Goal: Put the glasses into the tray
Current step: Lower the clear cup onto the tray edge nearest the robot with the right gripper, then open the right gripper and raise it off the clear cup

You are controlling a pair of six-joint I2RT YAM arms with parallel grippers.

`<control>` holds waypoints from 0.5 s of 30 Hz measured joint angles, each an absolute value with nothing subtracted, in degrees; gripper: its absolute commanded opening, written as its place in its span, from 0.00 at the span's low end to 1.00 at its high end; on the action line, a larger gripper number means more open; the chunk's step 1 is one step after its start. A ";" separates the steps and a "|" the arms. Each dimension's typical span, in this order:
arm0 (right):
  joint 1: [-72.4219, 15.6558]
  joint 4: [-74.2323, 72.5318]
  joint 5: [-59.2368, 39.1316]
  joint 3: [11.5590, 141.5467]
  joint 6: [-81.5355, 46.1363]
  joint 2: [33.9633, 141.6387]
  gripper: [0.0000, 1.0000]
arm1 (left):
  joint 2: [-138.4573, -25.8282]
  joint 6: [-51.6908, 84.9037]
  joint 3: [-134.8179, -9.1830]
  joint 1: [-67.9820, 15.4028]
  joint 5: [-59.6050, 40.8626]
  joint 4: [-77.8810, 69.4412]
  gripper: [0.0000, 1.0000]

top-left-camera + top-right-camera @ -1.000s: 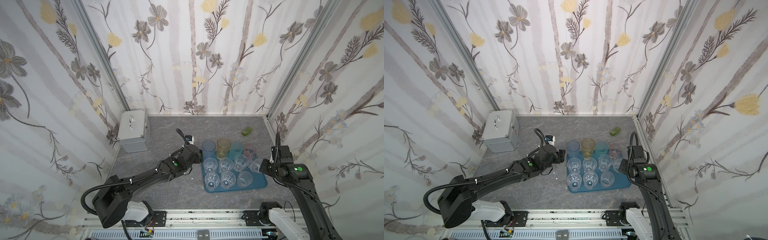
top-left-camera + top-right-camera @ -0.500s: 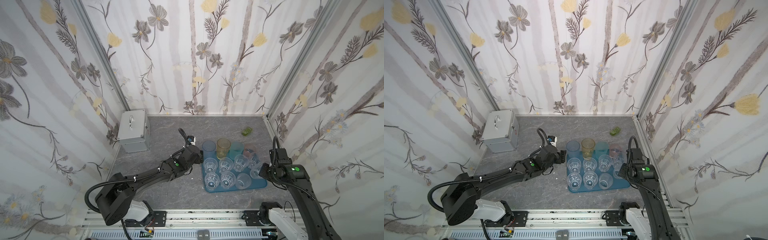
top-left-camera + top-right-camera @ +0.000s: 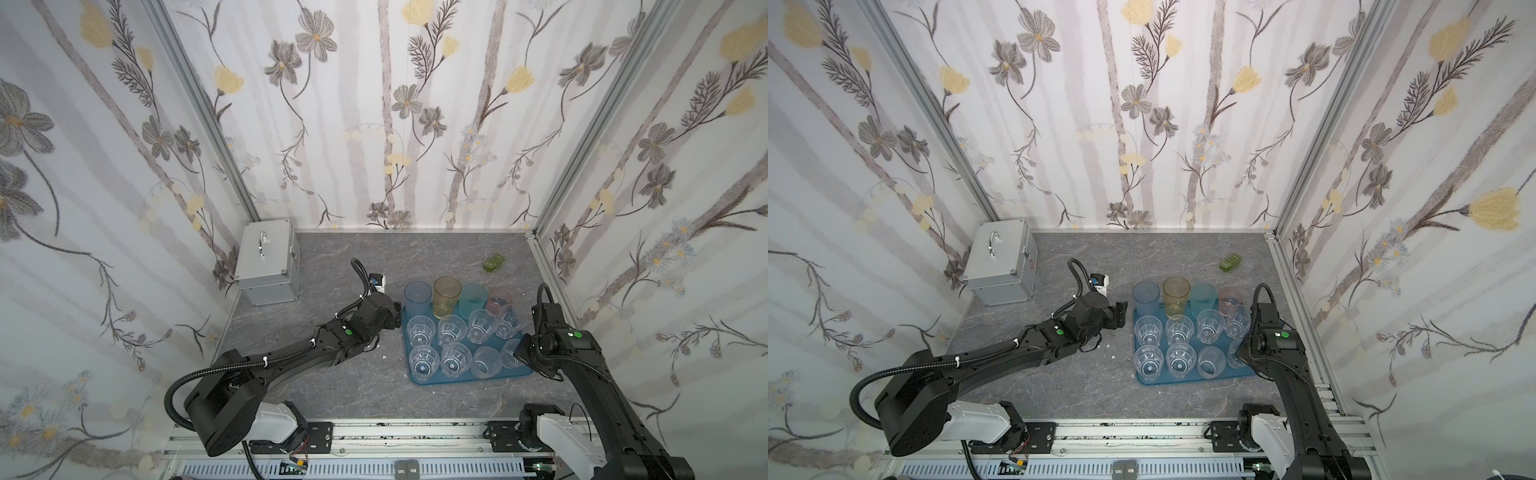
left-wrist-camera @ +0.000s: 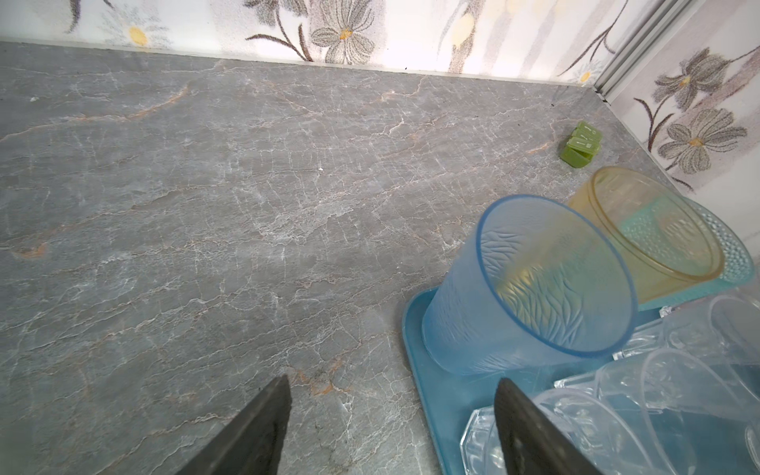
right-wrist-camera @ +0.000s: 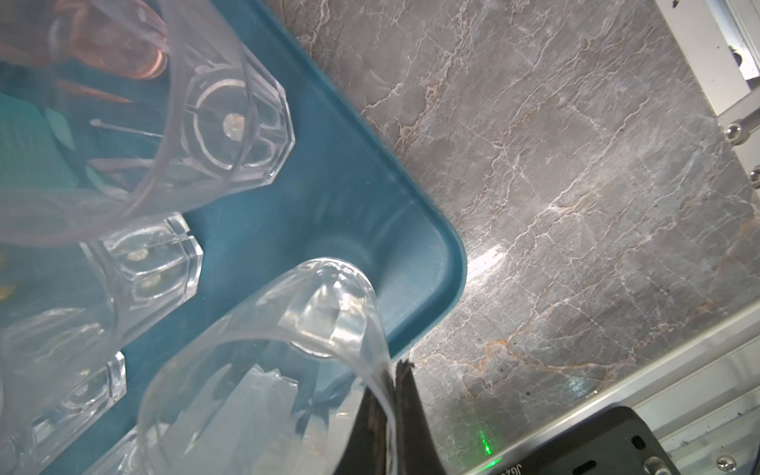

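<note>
The teal-blue tray (image 3: 419, 379) (image 3: 1143, 379) lies on the grey table right of the middle. On it stand the glasses: tall blue (image 3: 417, 296) (image 4: 530, 288), yellow (image 3: 447, 295), teal (image 3: 474, 300) and pink (image 3: 498, 298) ones at the back, with several short clear ones in front. My right gripper (image 3: 522, 354) (image 5: 390, 411) is shut on the rim of a clear glass (image 5: 279, 370) (image 3: 510, 353), whose base is over the tray's near right corner. My left gripper (image 3: 397, 316) (image 4: 391, 384) is open and holds nothing, straddling the tray's left rim (image 4: 415, 370) by the blue glass.
A silver metal case (image 3: 266, 262) stands at the back left by the wall. Near the back right wall lies a small green object (image 3: 493, 263) (image 4: 582, 144). Patterned walls close three sides. A metal rail (image 3: 395, 432) runs along the front.
My right gripper has carried the clear glass toward the front, down to the tray's near right corner. The left gripper has stayed beside the blue glass, its jaws slightly wider.
</note>
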State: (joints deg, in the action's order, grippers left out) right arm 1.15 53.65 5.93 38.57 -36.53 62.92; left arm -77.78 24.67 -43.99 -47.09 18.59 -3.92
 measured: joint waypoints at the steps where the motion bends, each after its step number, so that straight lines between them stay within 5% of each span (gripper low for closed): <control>1: 1.15 53.06 5.98 38.54 -36.69 63.09 0.00 | -77.58 24.43 -43.83 -46.96 18.57 -3.99 0.81; 15: 1.15 51.16 6.20 38.15 -37.43 64.69 0.16 | -76.25 24.40 -42.63 -46.02 18.33 -4.47 0.81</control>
